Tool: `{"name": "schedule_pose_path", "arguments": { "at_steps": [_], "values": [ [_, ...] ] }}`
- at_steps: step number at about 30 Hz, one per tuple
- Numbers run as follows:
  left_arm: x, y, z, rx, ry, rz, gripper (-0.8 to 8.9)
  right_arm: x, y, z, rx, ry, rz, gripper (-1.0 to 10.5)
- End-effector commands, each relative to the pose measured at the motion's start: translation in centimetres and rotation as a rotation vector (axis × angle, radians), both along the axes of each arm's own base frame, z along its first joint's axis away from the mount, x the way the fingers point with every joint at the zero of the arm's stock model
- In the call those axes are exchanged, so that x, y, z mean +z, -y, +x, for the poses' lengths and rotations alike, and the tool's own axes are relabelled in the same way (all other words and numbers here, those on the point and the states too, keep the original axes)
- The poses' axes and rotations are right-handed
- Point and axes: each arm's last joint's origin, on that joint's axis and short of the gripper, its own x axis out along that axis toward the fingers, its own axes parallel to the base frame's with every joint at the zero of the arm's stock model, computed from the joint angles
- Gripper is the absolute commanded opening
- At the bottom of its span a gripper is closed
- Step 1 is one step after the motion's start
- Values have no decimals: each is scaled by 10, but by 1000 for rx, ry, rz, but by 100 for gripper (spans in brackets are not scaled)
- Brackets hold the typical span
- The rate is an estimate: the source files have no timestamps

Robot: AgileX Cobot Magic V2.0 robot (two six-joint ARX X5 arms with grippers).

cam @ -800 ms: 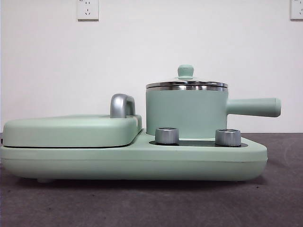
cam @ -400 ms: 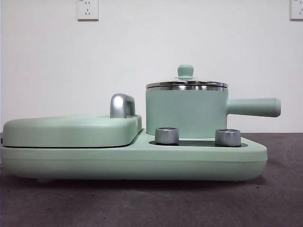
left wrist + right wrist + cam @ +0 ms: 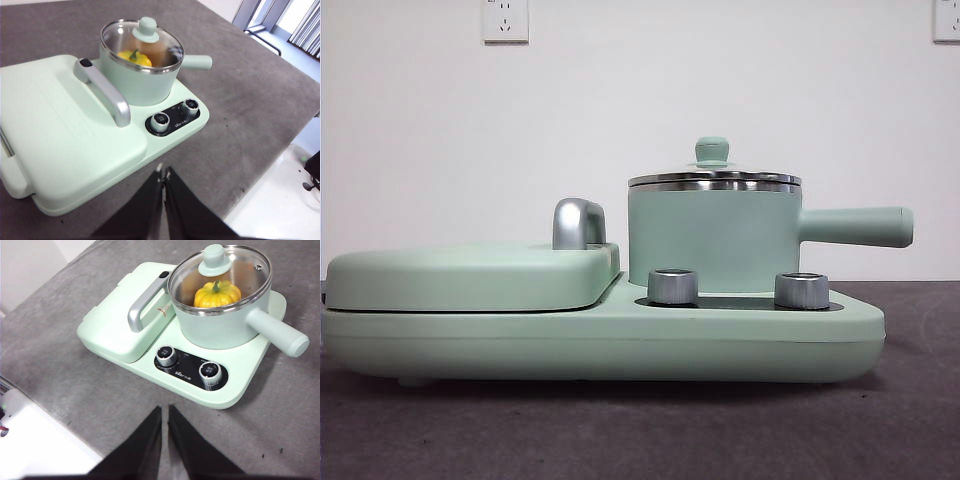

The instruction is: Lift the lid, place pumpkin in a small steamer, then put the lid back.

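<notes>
The small steamer [image 3: 712,240] stands on the right side of the base appliance, its long handle [image 3: 855,226] pointing right. The lid [image 3: 713,176] sits closed on it, knob up. The pumpkin [image 3: 217,294] lies inside the steamer and shows through the glass lid in both wrist views [image 3: 134,57]; it is hidden in the front view. My left gripper [image 3: 163,172] is shut and empty, held high and away from the appliance. My right gripper [image 3: 165,412] is shut and empty, also held back above the table. Neither arm shows in the front view.
The wide mint-green base appliance [image 3: 620,335] carries two steel knobs [image 3: 672,287] at its front. A large flat griddle cover [image 3: 470,275] with a steel handle [image 3: 578,223] fills its left half. Grey table [image 3: 60,360] surrounds it; the table edge is near both grippers.
</notes>
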Motion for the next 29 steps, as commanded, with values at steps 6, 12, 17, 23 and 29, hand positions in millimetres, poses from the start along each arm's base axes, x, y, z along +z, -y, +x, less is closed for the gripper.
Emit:
{"name": "schedule_pose_path", "arguments": {
  "at_steps": [6, 12, 17, 23, 29],
  "values": [
    [4, 0, -1, -8, 17, -20, 6, 3, 0, 0, 8, 13, 7, 14],
    [3, -2, -1, 17, 29, -30, 6, 3, 0, 0, 8, 13, 7, 14],
    [-6, -7, 6, 149, 24, -23, 6, 3, 0, 0, 8, 13, 7, 14],
    [-42, -14, 26, 368, 66, -43, 6, 3, 0, 0, 7, 13, 7, 15],
    [-97, -22, 41, 523, 99, -53, 6, 3, 0, 0, 8, 13, 7, 15]
  ]
}}
